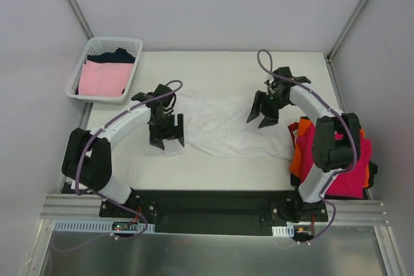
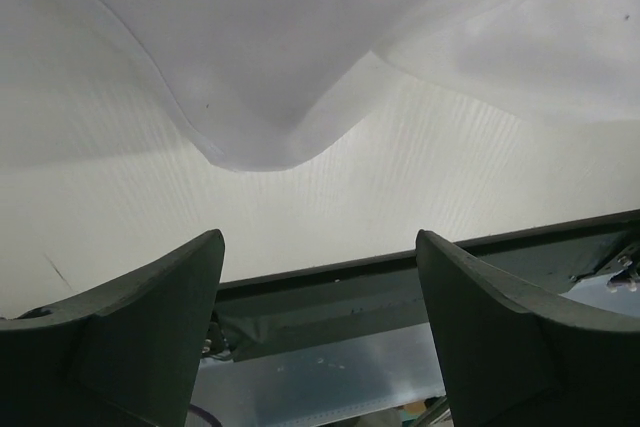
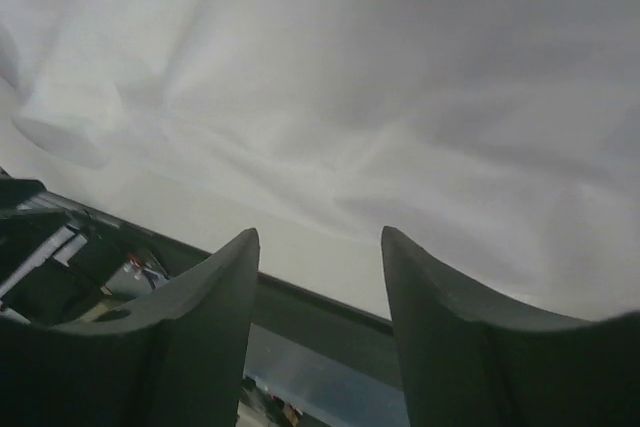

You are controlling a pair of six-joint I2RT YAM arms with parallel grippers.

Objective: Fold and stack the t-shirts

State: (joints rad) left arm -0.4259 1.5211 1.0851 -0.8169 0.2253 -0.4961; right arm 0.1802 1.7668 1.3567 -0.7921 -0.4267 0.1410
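1. Only the top view shows the white lattice basket (image 1: pixel 83 69) at the far left corner. It holds a pale pink t-shirt (image 1: pixel 103 79) with a dark t-shirt (image 1: pixel 116 56) behind it.
2. The left hand (image 1: pixel 168 141) hangs over the left edge of the white t-shirt (image 1: pixel 223 127), released. Its wrist view shows the fingers (image 2: pixel 150 327) spread wide with nothing between them, and a rounded flap of white cloth lying beyond them.
3. The white t-shirt lies spread and rumpled in the middle of the tabletop (image 1: pixel 213 69), between the two hands.
4. The right hand (image 1: pixel 260 119) hovers over the shirt's right part, released. Its wrist view shows parted fingers (image 3: pixel 190 337) holding nothing, and soft creases that the top view blurs.
5. Only the top view shows the pile at the right edge: a magenta-red t-shirt (image 1: pixel 352 159) on an orange t-shirt (image 1: pixel 296 159), partly hidden by the right arm.
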